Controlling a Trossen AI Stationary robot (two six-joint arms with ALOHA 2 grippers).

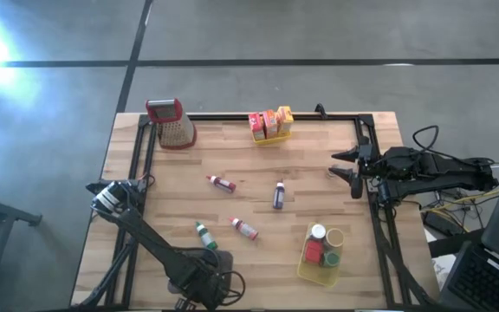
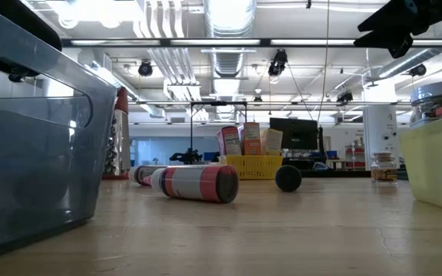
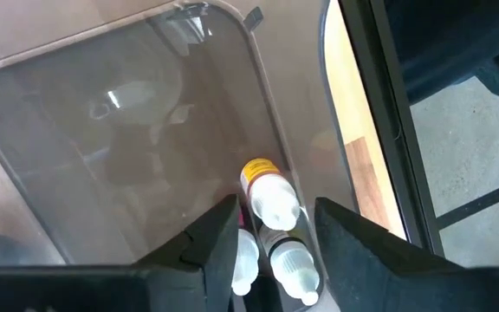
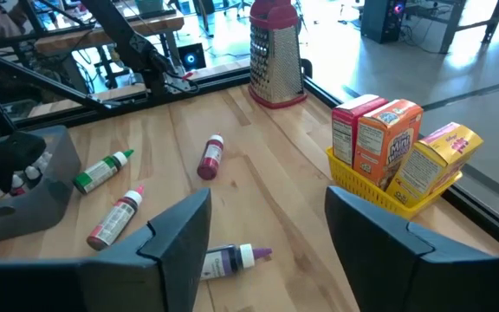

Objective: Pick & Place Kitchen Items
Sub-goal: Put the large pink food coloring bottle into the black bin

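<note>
Grey tray (image 2: 37,153), apparently nearest; bottles (image 1: 221,183) beyond.

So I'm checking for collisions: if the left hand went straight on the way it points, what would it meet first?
Probably the bottles lying in the grey tray. The left hand points down into it with open fingers around them, though depth is unclear.

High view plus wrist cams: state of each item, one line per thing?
Left gripper: open, over the grey tray, above the bottles in it.
Right gripper: open, empty, at the table's right edge.
Bottles in tray: lying down.
Four bottles on the table: lying on their sides.
Grater: upright.
Three boxes: upright in the far yellow basket.
Jars: upright in the near yellow basket.
</note>
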